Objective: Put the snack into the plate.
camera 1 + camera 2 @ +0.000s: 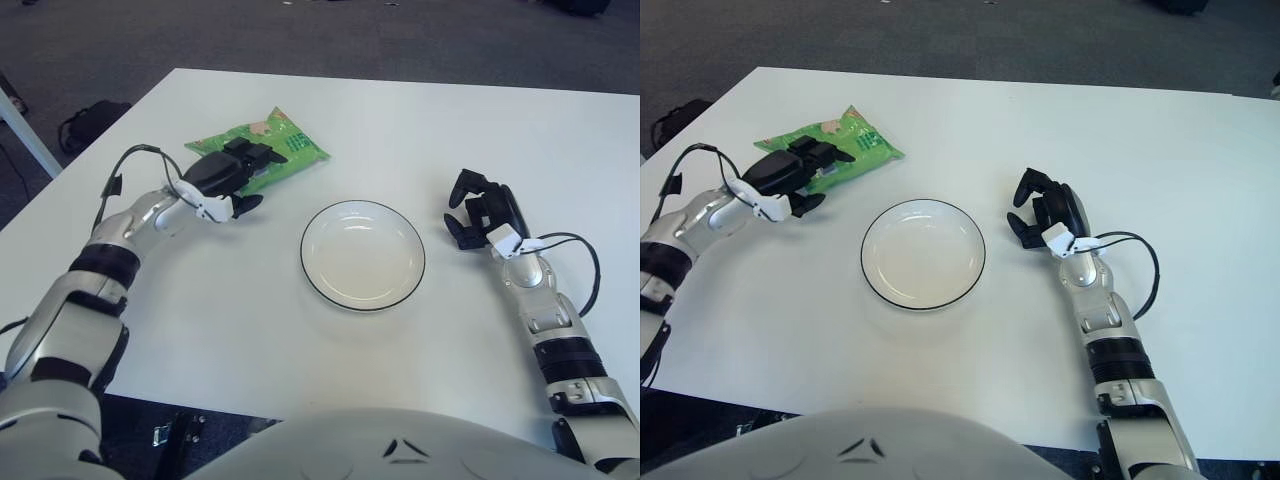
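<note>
White plate (362, 255) bare, left robot hand (232, 175) open at green snack (275, 152)

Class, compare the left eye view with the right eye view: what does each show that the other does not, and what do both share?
Only the left eye view: a table leg at the left edge. Only the right eye view: more of the tabletop on the right. Both: the left hand on the green snack, the empty plate at centre, the right hand right of it.

Left hand (790, 180) open at green snack (840, 146)
</note>
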